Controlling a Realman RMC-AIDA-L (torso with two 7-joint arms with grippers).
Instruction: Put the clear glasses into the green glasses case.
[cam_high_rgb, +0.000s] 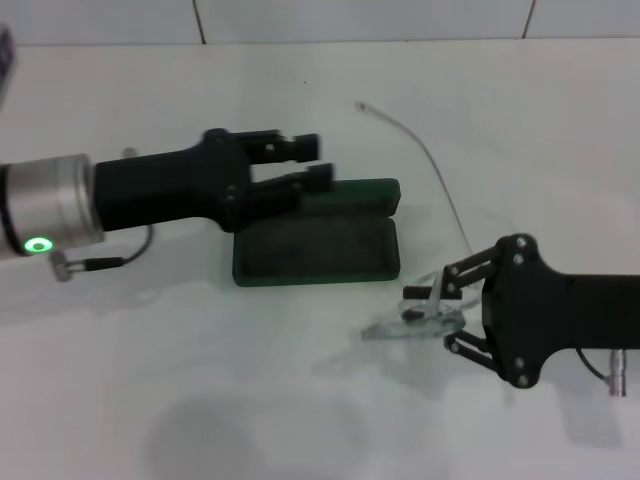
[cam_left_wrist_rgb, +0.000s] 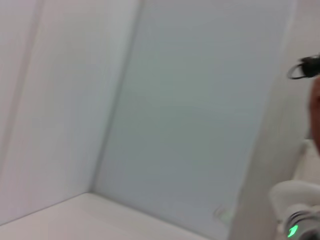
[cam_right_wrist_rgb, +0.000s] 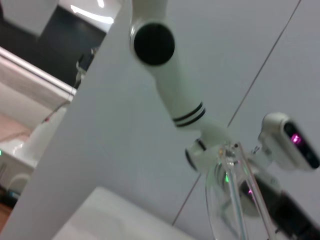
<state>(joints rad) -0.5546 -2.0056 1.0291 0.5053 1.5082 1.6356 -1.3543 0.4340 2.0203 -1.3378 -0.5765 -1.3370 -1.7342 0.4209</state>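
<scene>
My right hand (cam_high_rgb: 425, 315) is closed on the clear glasses (cam_high_rgb: 415, 322), pinching them between its fingertips well above the white worktop (cam_high_rgb: 300, 420), near the front right corner of the green glasses case (cam_high_rgb: 318, 240). The glasses hang clear of that corner, outside the case. In my right wrist view the clear glasses (cam_right_wrist_rgb: 232, 200) show as a transparent lens and arm close to the camera, with my left arm (cam_right_wrist_rgb: 170, 85) beyond them.

The case lies open on the worktop, its dark tray facing up and its lid raised along the far edge. My left hand (cam_high_rgb: 312, 165) reaches in from the left and hangs over the lid end of the case, its fingers set a narrow gap apart with nothing between them; whether the lower finger touches the lid I cannot quite tell from this angle.

A thin pale arm of the glasses sticks out in the air from my right hand.
</scene>
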